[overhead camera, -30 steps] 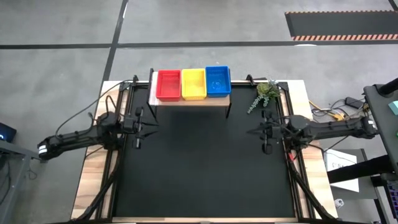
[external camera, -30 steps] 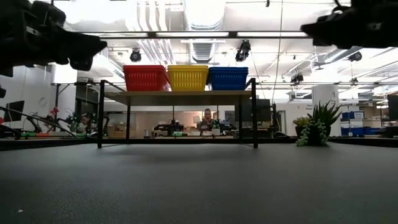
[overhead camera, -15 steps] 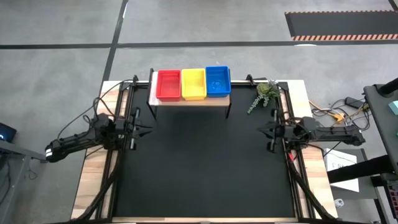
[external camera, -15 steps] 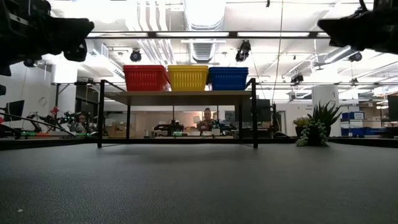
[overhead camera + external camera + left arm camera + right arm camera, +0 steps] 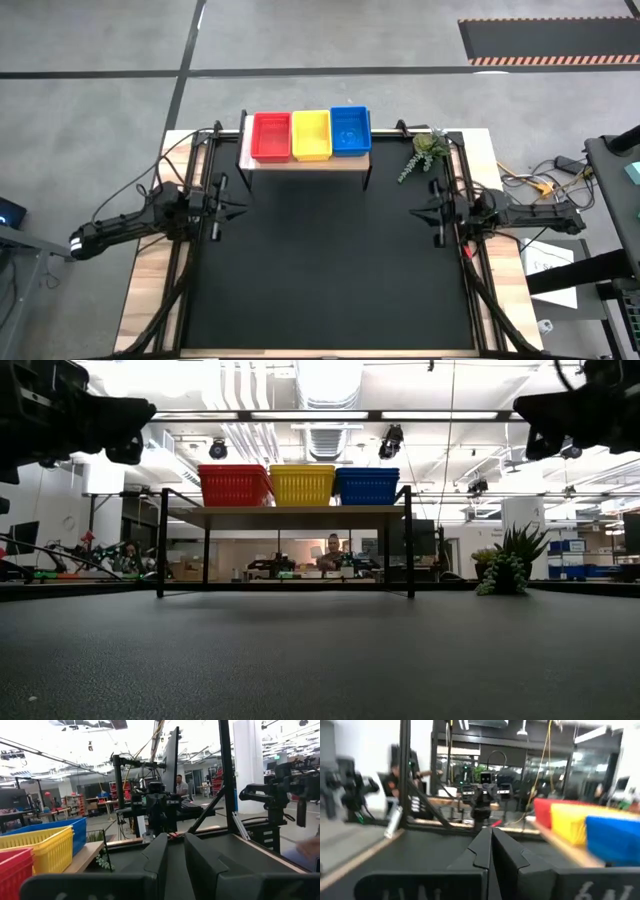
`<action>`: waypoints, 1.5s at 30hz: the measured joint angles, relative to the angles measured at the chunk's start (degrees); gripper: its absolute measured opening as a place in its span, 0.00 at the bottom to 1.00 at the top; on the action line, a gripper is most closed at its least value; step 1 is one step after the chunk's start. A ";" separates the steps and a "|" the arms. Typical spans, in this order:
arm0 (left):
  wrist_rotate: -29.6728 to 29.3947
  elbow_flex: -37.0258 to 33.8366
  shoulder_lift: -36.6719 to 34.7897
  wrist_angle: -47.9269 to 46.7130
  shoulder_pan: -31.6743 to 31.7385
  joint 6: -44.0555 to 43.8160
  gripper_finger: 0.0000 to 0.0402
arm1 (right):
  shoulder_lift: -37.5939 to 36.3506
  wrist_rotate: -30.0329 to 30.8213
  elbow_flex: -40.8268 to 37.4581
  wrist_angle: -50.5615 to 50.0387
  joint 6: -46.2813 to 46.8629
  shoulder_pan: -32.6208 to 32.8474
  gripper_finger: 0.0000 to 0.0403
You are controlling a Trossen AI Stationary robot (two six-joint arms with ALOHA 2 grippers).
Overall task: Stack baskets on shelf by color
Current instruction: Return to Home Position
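**A:** Black table top (image 5: 330, 270) with pale wooden edges, on a grey floor. How far along is the stacking?

**B:** It looks finished to me. Every basket I can see sits on the shelf (image 5: 285, 515) at the far edge of the table, and I find none down on the black surface.

**A:** Go across from the left.

**B:** The left gripper (image 5: 235, 203) hangs over the table's left side, well apart from the shelf. Its wrist view shows the fingers (image 5: 157, 865) a narrow gap apart with nothing between them. On the shelf come the red baskets (image 5: 271, 135), the yellow baskets (image 5: 311, 134) and the blue baskets (image 5: 350, 130), side by side and touching, one colour to each stack.

**A:** How many in each?

**B:** I can't count them. From above only the top basket of each stack shows, and from table height the nested sides merge into one. The top ones look empty.

**A:** And further right?

**B:** A small green plant (image 5: 425, 150) stands just beside the shelf. The right gripper (image 5: 420, 212) hangs over the table's right side, its fingers (image 5: 480, 855) pressed together on nothing.

**A:** What's left?

**B:** As I judge it, only parking both arms.
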 joint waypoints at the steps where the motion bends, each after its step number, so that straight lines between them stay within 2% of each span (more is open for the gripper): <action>1: 0.00 0.00 0.22 0.00 0.00 0.00 0.12 | 0.02 0.01 0.00 -0.04 2.74 0.00 0.02; 5: 0.00 -0.04 0.92 -0.04 0.00 0.02 0.12 | 0.03 0.00 -0.02 -0.04 10.68 0.00 0.02; 8: 0.00 -0.04 1.30 -0.03 0.02 0.02 0.12 | 0.09 0.02 -0.02 -0.02 12.56 0.00 0.02; 45: 0.00 -0.11 5.03 -0.05 0.02 0.02 0.12 | 0.09 0.02 -0.09 -0.04 12.01 0.00 0.02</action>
